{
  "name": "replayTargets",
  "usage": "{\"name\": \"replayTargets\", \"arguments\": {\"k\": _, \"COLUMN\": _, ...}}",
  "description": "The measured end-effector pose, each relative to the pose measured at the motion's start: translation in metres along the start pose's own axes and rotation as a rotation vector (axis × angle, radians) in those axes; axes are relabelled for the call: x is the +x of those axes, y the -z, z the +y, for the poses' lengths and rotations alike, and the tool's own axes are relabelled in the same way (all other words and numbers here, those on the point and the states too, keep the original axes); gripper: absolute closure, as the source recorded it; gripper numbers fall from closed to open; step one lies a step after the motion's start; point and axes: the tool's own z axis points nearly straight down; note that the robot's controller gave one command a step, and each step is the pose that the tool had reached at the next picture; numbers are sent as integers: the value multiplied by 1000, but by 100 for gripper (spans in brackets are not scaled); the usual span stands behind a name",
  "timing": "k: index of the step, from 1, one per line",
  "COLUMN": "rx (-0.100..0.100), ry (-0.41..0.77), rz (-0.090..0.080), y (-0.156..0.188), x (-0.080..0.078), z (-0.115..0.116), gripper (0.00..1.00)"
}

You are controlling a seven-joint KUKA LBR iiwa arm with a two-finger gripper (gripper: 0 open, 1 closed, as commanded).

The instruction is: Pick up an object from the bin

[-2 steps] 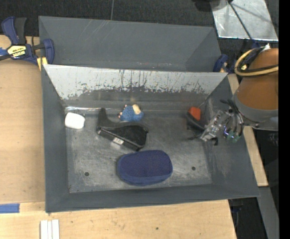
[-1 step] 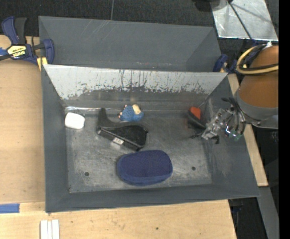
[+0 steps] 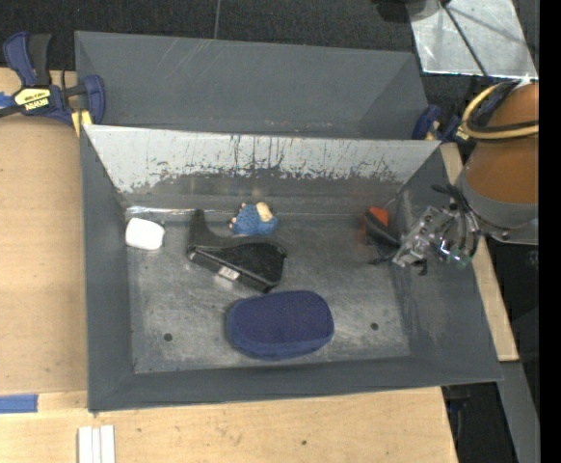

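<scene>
Just beside tool [image 3: 418, 248], orange-black object [image 3: 377, 222]

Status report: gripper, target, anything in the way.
Gripper low at right side of bin. Nearest: red-and-black object, just beside it. Black tool, blue pouch further left, out of the way.

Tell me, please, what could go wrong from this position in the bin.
1. The arm's end is low against the bin's right wall; it could scrape or jam there.
2. The small orange-and-black thing beside it lies at that wall's foot, so it may get shoved into the corner rather than picked up.
</scene>
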Motion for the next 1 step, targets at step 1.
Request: {"name": "replayTargets", "arguments": {"k": 1, "rx": 0, "ry": 4, "rz": -1, "y": 6, "x": -1, "z": 0, "gripper": 100}}
